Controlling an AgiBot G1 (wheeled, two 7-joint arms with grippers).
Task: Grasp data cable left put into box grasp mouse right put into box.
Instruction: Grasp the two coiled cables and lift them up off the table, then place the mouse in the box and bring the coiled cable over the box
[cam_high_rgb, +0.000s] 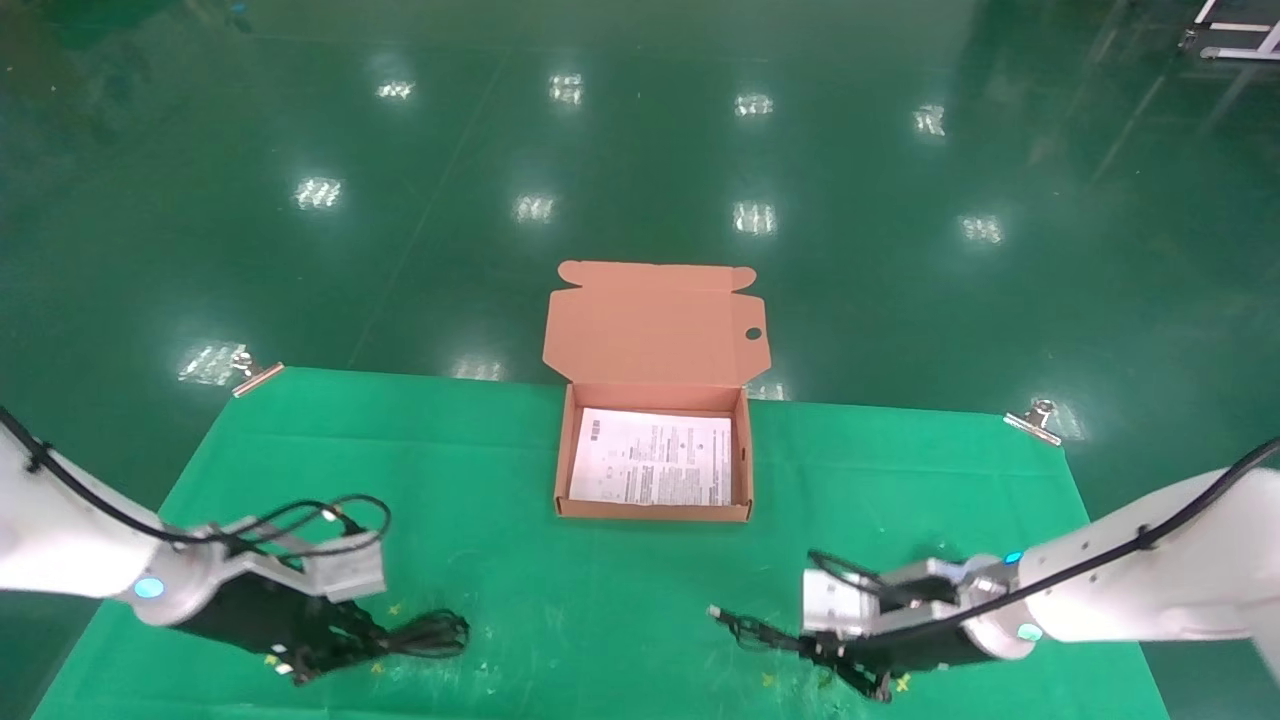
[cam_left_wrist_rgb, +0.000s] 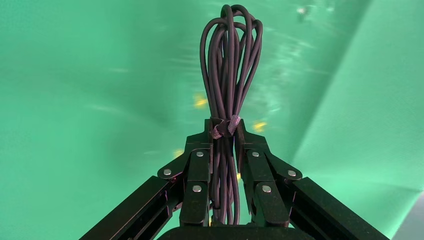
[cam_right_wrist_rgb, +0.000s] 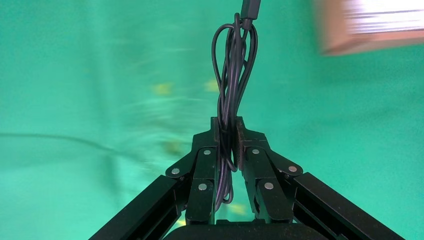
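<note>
The data cable (cam_high_rgb: 430, 633), a black bundle tied at its middle, sticks out of my left gripper (cam_high_rgb: 365, 640) at the near left of the green cloth. In the left wrist view that gripper (cam_left_wrist_rgb: 223, 127) is shut on the cable (cam_left_wrist_rgb: 230, 65) at its tie. My right gripper (cam_high_rgb: 825, 655), at the near right, is shut on a thin looped cord (cam_right_wrist_rgb: 232, 75) ending in a USB plug (cam_high_rgb: 716, 610). The mouse body is hidden. The open box (cam_high_rgb: 650, 510) stands at the table's far middle, with a white sheet (cam_high_rgb: 650, 455) inside and the lid (cam_high_rgb: 650, 325) raised behind.
Metal clamps (cam_high_rgb: 258, 378) (cam_high_rgb: 1035, 420) hold the green cloth at the table's far corners. Small yellow marks (cam_high_rgb: 392, 608) dot the cloth near both grippers. Shiny green floor lies beyond the far edge. The box corner (cam_right_wrist_rgb: 345, 40) shows in the right wrist view.
</note>
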